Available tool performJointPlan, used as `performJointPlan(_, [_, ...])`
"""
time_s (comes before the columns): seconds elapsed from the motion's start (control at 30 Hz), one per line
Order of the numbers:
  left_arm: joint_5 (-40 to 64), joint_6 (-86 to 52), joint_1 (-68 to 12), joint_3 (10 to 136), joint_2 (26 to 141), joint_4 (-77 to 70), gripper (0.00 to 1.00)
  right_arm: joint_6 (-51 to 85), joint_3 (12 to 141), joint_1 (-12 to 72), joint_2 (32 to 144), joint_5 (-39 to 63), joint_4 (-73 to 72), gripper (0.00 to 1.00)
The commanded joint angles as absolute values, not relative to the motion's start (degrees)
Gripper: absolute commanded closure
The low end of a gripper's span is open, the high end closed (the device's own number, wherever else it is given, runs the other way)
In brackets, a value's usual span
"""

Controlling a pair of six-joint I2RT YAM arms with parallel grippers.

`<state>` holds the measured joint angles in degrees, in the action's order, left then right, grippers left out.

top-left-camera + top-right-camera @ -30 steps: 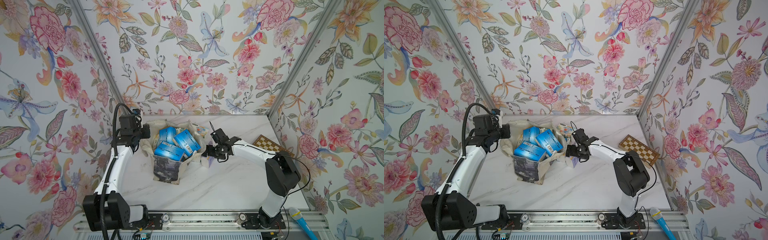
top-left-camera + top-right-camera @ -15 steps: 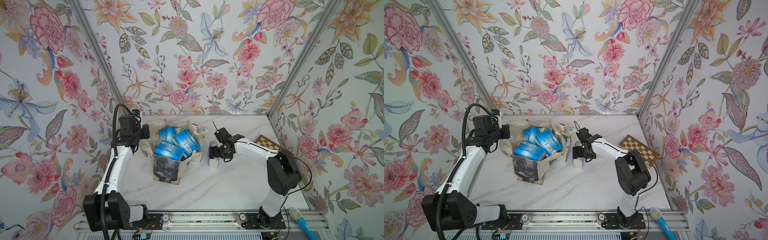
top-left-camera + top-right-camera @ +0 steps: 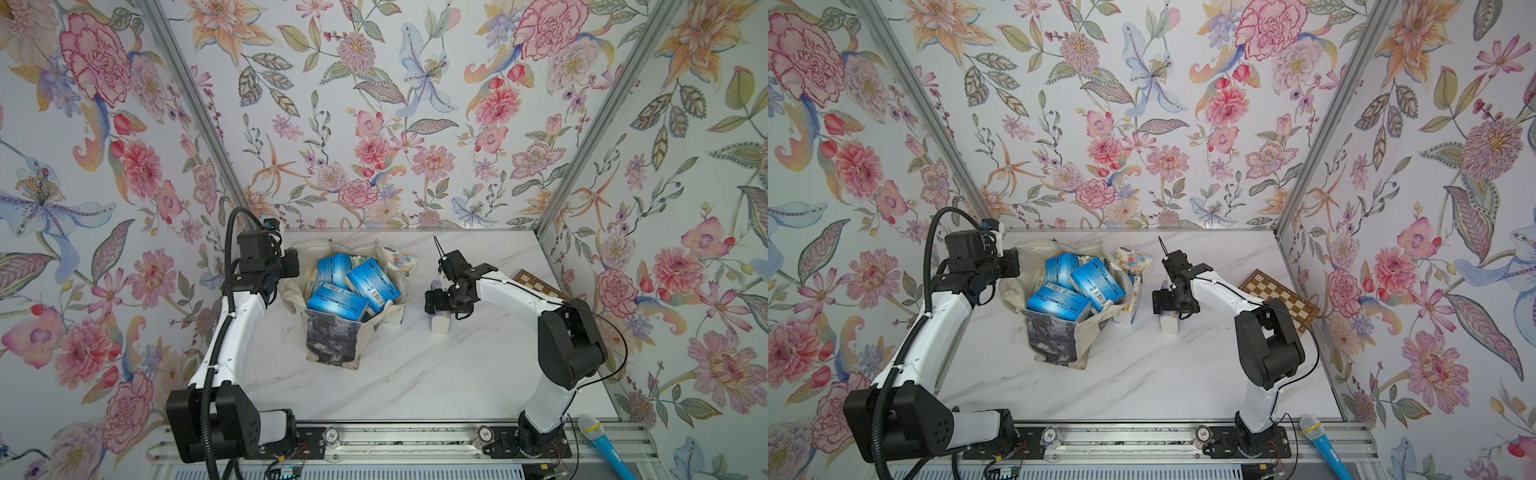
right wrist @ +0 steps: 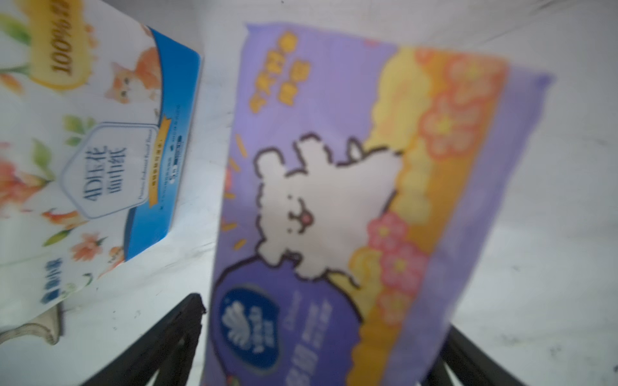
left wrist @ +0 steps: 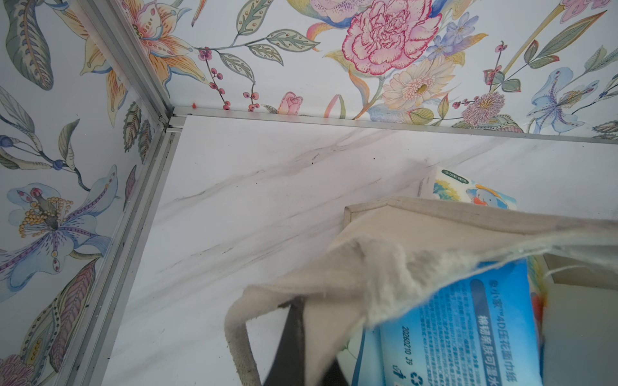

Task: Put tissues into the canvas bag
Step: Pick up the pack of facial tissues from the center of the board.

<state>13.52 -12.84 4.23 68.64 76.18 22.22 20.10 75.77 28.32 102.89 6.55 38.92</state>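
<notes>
**Entry: bagging of tissues, late stage.** Clock directions are read on the desk [image 3: 415, 374] in the top views, with 12 at the back wall.

**Canvas bag** [image 3: 332, 345]: stands at about 10 o'clock from the desk's middle, mouth up and printed panel facing 6. It is heaped to the rim with blue tissues [image 3: 372, 282].

**Packs outside the bag:**
- Lavender pack [image 4: 334, 200], with a white cartoon animal, lies flat on the desk at 3 o'clock of the bag and apart from it.
- Cat-print pack [image 4: 100, 133] lies against the bag's 4 o'clock corner.
- Cartoon pack [image 3: 399, 257] lies at the bag's 1 o'clock rim.

**Left hand** [image 3: 293, 264]: at the bag's 9 o'clock rim, pinched closed on the canvas. The left wrist view shows fabric draped over a dark finger. The arm rises from the 7 o'clock base, with the forearm reaching toward 12 and the wrist turned toward 3.

**Right hand** [image 4: 323, 314]: jaws spread wide, pointing down, with the lavender pack between the fingers. Whether they touch the wrapper cannot be told, and no squeeze shows. The arm rises from the 5 o'clock base, elbow high and forearm reaching toward 9.

**Step in hand (judged):** picking up the lavender pack, with the bag mouth held open.

**Next move calls for:**
- Close across the pack's short width.
- Lift clear of the desk and carry toward 9.
- Release above the heap; the bag is nearly full, so a low drop may catch the rim.

**Not of the task:** chessboard [image 3: 1283, 299], at the 3 o'clock edge.
</notes>
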Motion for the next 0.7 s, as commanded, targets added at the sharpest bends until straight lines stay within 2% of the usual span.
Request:
performJointPlan(0.0, [13.29,-12.92,5.27,69.0,75.41,19.45,0.96,19.71,77.44,28.48,99.85,8.59,39.64,0.04])
performJointPlan(0.23, [13.51,-13.25,5.31,68.7,75.32,19.08,0.96,21.83,77.54,29.12,99.54,7.51,40.07,0.03])
performJointPlan(0.5, [13.02,-12.76,5.26,68.64,74.36,19.69,0.96,22.55,78.99,31.5,104.66,-0.75,41.43,0.03])
performJointPlan(0.67, [12.82,-12.65,5.32,68.24,73.82,20.08,0.96,21.94,79.09,31.99,106.55,-5.41,42.52,0.1])
